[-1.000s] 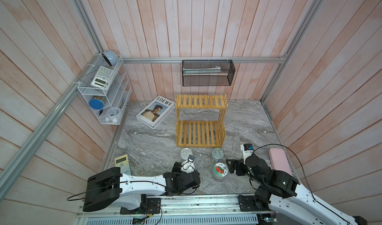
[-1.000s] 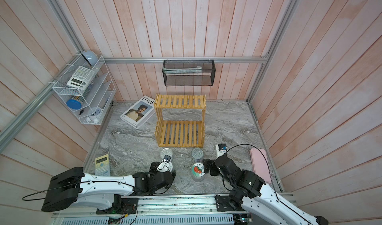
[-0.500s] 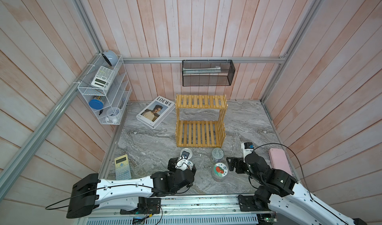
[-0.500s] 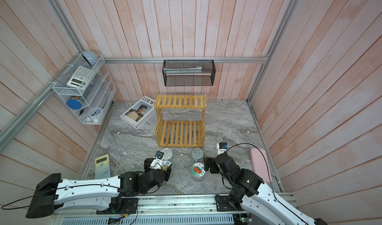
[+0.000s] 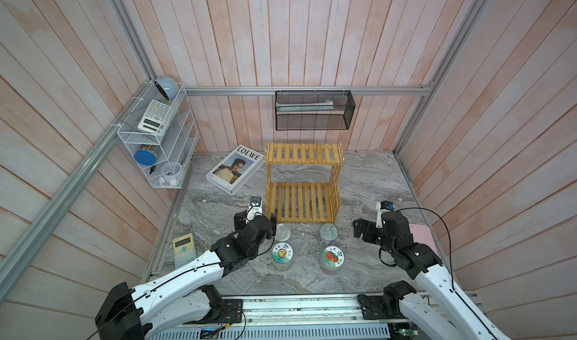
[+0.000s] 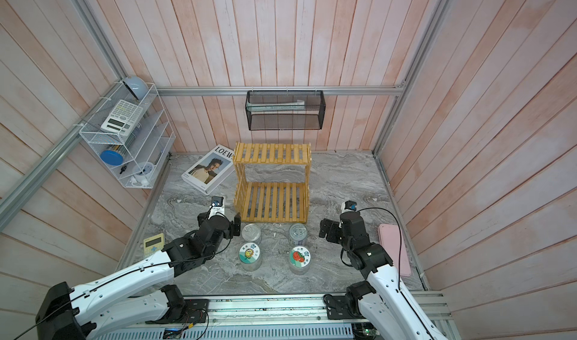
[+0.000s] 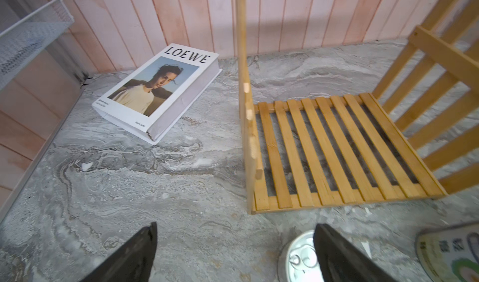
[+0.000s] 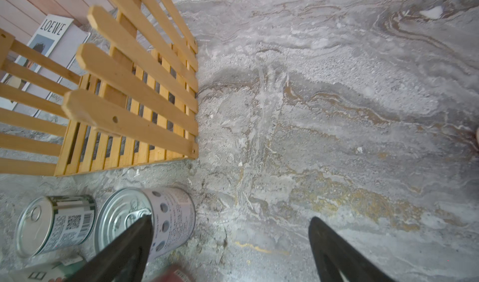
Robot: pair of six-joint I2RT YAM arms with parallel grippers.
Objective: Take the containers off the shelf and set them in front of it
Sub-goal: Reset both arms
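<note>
The wooden shelf point(image 5: 303, 187) point(image 6: 272, 182) stands bare on both tiers. In front of it stand all the containers: two tin cans point(image 5: 282, 231) point(image 5: 327, 233), and nearer the front a flower-lid jar point(image 5: 282, 255) and a tomato-lid jar point(image 5: 333, 258). My left gripper point(image 5: 255, 222) is open just left of the left can, holding nothing. In the left wrist view that can point(image 7: 298, 254) lies partly behind one finger of the left gripper point(image 7: 236, 226). My right gripper point(image 5: 363, 230) point(image 8: 230, 218) is open and empty, right of the spotted can point(image 8: 171, 216).
A LOEWE book point(image 5: 234, 173) lies left of the shelf. A yellow calculator point(image 5: 184, 249) sits at the front left and a pink pad point(image 5: 421, 238) at the right edge. A white wire rack point(image 5: 159, 141) and a black mesh basket point(image 5: 313, 110) hang on the walls.
My left gripper has moved back and to the left, off the flower-lid jar, which now shows. My right gripper has drawn slightly back and right, away from the tomato-lid jar.
</note>
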